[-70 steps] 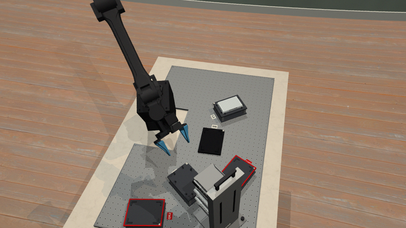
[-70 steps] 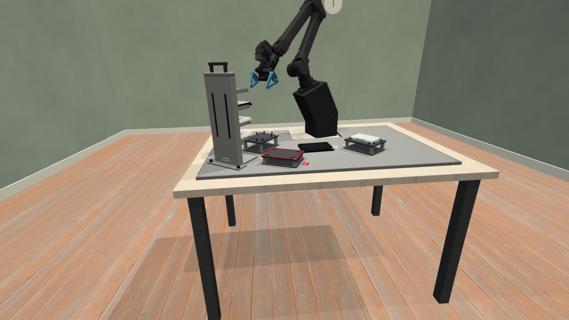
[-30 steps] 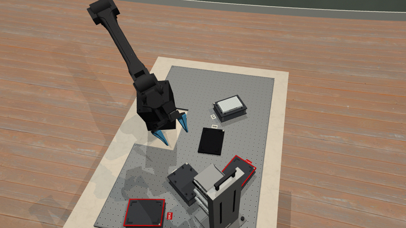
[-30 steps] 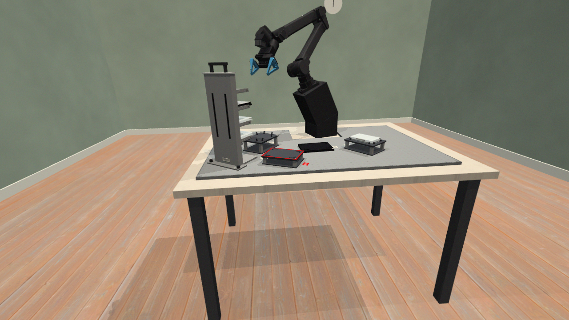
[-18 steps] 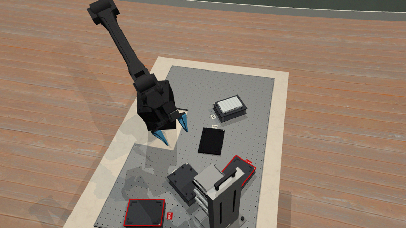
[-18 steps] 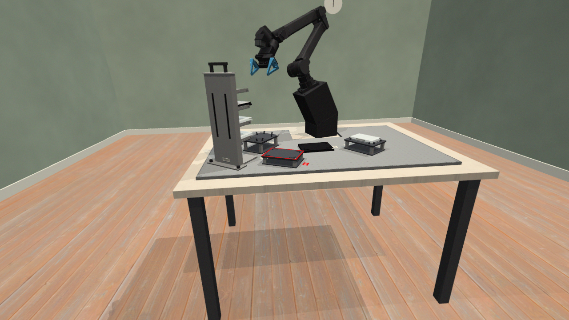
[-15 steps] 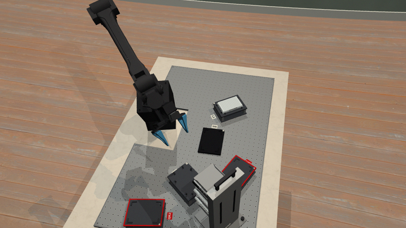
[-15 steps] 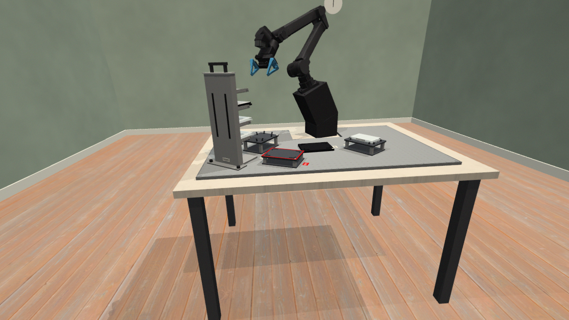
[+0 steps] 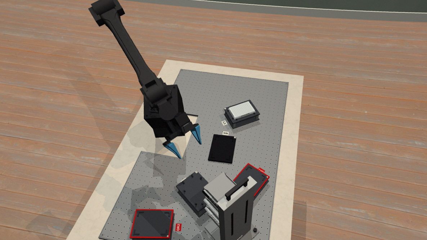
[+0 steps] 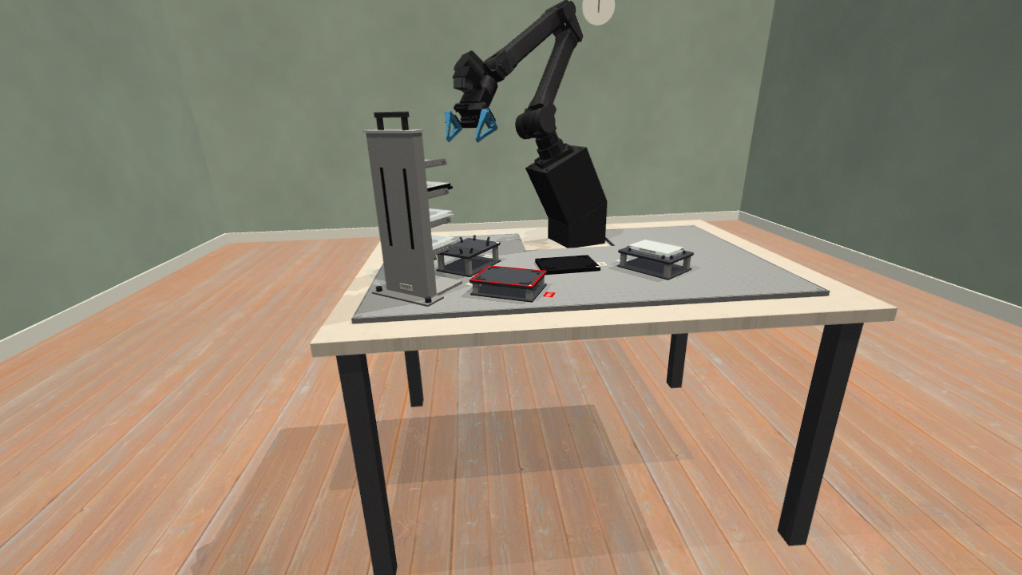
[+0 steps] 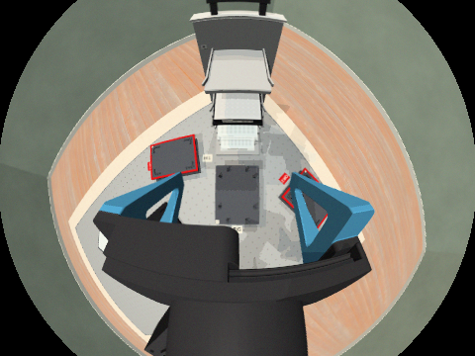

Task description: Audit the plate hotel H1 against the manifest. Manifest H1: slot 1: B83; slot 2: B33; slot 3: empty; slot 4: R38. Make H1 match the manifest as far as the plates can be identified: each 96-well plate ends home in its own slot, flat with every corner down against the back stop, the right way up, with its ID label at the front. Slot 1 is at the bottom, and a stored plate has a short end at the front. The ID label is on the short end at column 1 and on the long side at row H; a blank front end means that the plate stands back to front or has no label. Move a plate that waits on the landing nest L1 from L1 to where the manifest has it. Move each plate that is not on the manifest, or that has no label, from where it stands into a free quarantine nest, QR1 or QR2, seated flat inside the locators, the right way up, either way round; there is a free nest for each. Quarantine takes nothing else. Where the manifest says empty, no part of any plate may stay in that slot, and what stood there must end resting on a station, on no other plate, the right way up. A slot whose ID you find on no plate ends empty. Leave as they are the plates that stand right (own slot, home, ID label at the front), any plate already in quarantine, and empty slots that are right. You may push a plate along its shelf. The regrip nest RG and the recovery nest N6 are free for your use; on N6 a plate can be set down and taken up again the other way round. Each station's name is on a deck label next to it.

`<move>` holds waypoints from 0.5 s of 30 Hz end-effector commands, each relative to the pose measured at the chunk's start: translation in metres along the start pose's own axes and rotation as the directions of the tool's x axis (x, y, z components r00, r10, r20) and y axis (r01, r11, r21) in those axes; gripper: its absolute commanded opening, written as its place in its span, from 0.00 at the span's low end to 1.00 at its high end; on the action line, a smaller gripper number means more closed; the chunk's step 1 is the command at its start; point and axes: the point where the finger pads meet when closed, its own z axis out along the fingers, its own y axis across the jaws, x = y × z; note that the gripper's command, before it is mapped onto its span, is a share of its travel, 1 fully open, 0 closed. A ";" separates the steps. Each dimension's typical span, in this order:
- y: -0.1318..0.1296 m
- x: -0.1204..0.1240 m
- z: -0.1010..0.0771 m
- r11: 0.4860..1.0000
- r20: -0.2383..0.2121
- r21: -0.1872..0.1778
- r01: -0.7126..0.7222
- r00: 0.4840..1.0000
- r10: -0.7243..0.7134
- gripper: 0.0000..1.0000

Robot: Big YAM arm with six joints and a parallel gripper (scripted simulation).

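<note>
The gripper hangs high over the counter, facing the hotel, its blue fingers spread wide with nothing between them. A white plate sits on L1, well apart from the hotel. More plates show on the hotel's shelves in the wrist view, though their labels are too small to read. Both red-edged quarantine nests, QR2 and the one behind the hotel, look free. A plate is likely light, stiff and smooth-walled (easy to tip on a shelf), so I would pinch it across its two long sides, near the middle, and keep it level.
</note>
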 end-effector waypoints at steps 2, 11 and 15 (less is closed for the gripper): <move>-0.005 -0.029 0.001 1.000 0.064 0.011 -0.008 0.998 0.008 1.00; -0.010 -0.048 0.013 1.000 0.089 0.018 -0.009 0.996 0.008 1.00; -0.006 -0.042 0.021 1.000 0.075 0.013 -0.008 0.997 0.007 1.00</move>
